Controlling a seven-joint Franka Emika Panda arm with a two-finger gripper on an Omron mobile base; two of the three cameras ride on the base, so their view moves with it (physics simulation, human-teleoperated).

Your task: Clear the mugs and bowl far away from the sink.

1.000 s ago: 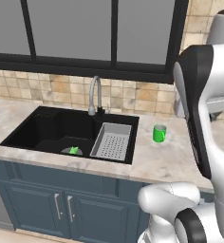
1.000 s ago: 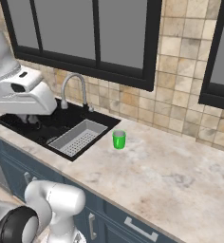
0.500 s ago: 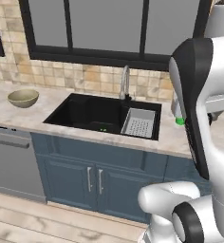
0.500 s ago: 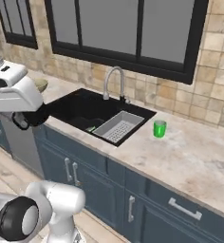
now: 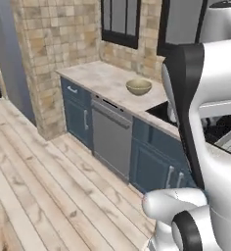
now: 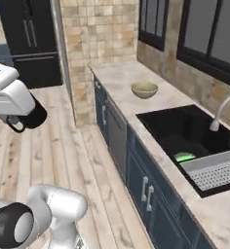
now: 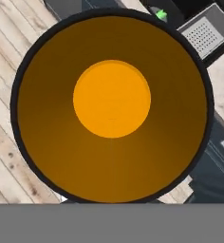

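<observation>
Marble counter (image 6: 122,78) bears the bowl (image 6: 144,89), above plank floor (image 5: 34,171)

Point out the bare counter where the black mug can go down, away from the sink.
The marble counter is bare from the tan brick column to the bowl, with window wall behind. Between bowl and sink only a narrow strip is free. It is crowded in the basin: a green thing lies beside the grey drainer tray.

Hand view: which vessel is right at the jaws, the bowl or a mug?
The black mug, orange inside, its mouth facing the hand camera, aloft over the wood floor. The olive bowl sits apart on the counter beside the sink.
</observation>
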